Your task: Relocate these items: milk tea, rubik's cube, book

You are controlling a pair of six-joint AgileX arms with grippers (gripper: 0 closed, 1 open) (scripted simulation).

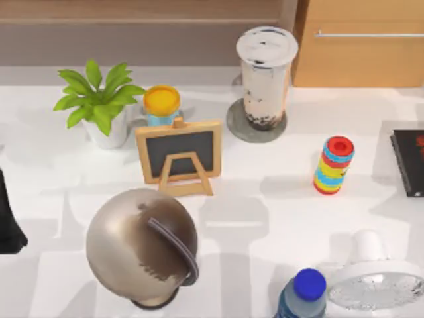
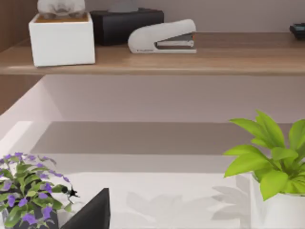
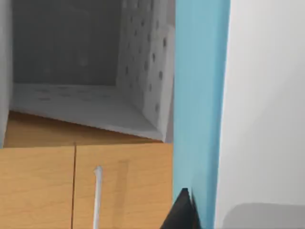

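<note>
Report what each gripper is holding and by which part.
The right gripper appears to hold the book, a finger against its light blue cover; where along it cannot be told. The left gripper carries nothing visible.

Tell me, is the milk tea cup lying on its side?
No, the milk tea stands upright on a round grey coaster.
</note>
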